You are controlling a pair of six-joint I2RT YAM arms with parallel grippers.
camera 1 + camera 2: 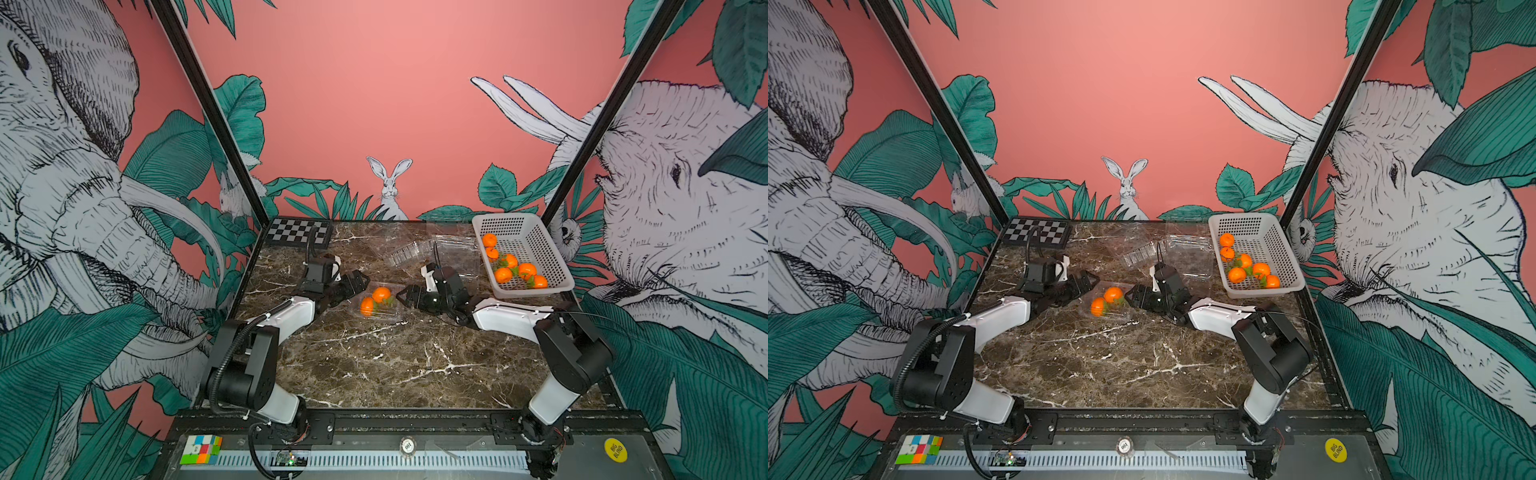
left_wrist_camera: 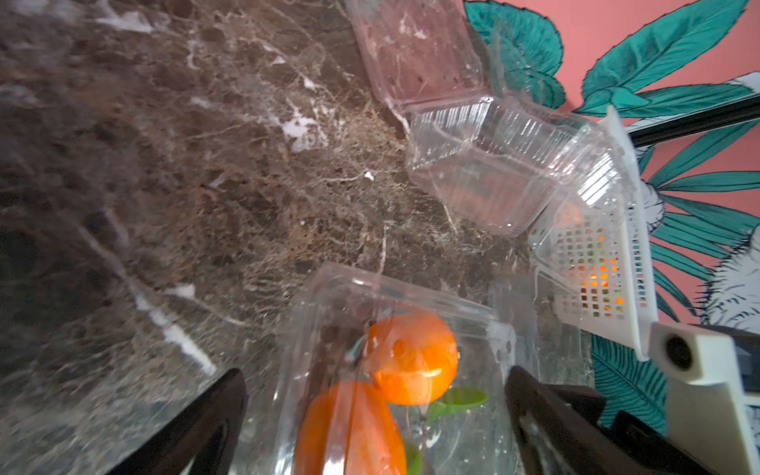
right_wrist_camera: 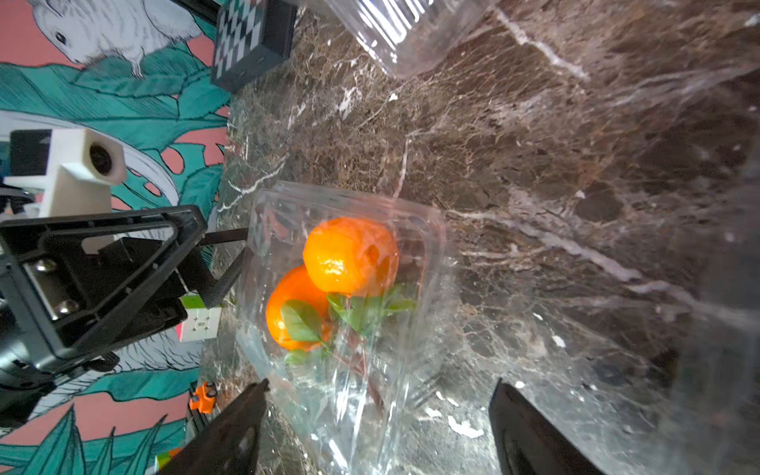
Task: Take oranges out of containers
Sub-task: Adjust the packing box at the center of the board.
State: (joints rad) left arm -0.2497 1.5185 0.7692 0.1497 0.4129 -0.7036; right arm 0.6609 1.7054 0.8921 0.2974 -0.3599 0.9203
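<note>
Clear plastic container sits on the worktop, lid apparently down over its two oranges, with the left jaws and right jaws wide open either side, gripping nothing. I'd pin the base with one and ease the lid edge up with the other, lest it skid

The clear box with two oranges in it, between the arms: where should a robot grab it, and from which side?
Probably across its narrow width, by the two long side walls, coming in low from an end. The clear box lies flat and its lid looks shut over the oranges, so the top offers no hold. The open left tool is lined up so.
</note>
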